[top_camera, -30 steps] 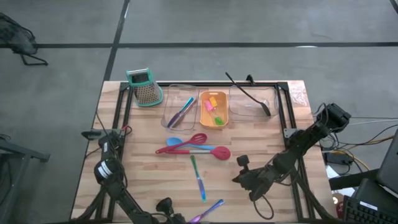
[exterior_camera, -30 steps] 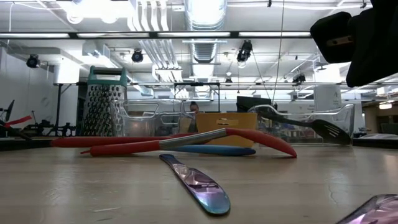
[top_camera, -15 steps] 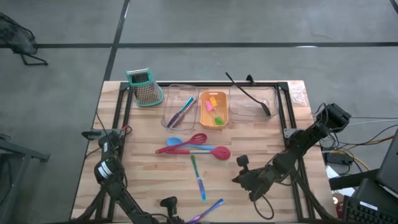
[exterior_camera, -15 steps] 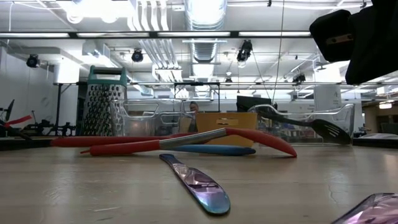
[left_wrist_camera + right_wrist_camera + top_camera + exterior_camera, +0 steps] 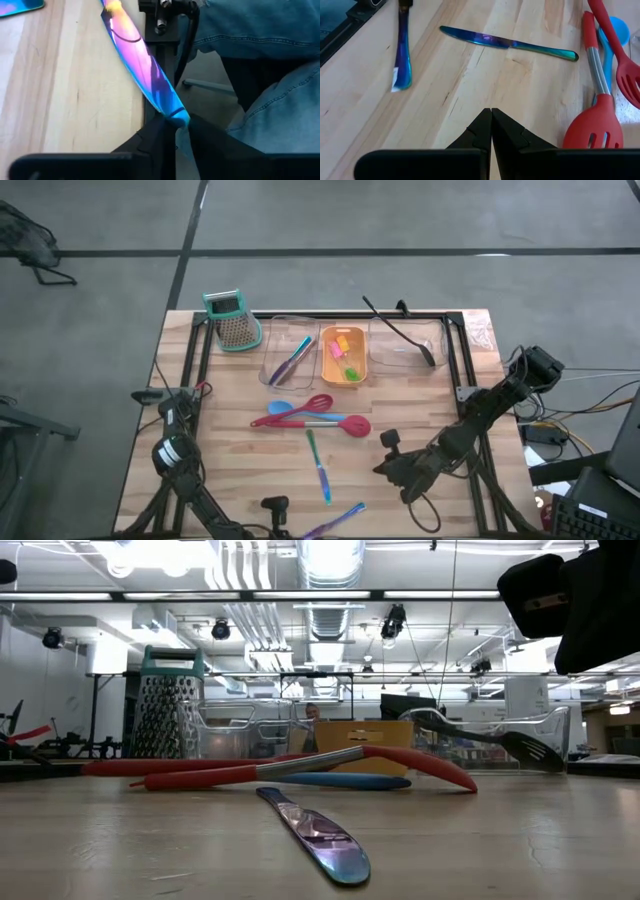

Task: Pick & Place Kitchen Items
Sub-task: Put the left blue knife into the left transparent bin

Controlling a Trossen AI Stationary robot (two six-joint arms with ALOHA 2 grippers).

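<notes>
A rainbow-sheened metal utensil (image 5: 335,520) lies slantwise at the table's near edge. My left gripper (image 5: 175,120) is closing on its near end. Its other end (image 5: 397,82) points toward the table's middle. A second rainbow-sheened knife (image 5: 318,465) lies flat on the wood mid-table. Behind it lie a red spatula (image 5: 350,423), a red whisk-like spoon (image 5: 300,408) and a blue spoon (image 5: 282,408). My right gripper (image 5: 491,112) hovers shut and empty over the table's right part (image 5: 382,460). My left gripper has the utensil's near end (image 5: 172,111) between its two fingertips, slanting down from the table's near edge. The fingers lie roughly along the utensil, which runs away from them over the wood. Whether its other end rests on the table, I cannot tell.
At the back stand a teal-topped grater (image 5: 232,320), a clear tray (image 5: 290,360) with thin sticks, an orange tray (image 5: 342,355) with small pieces, and a clear tray (image 5: 405,345) with a black spoon (image 5: 400,330). A person in jeans (image 5: 270,65) stands beyond the near edge.
My left gripper has rolled about its own line and is closing on the rainbow utensil's near end, staying at the near edge. The utensil's tip has gone from the low view's lower right corner.
</notes>
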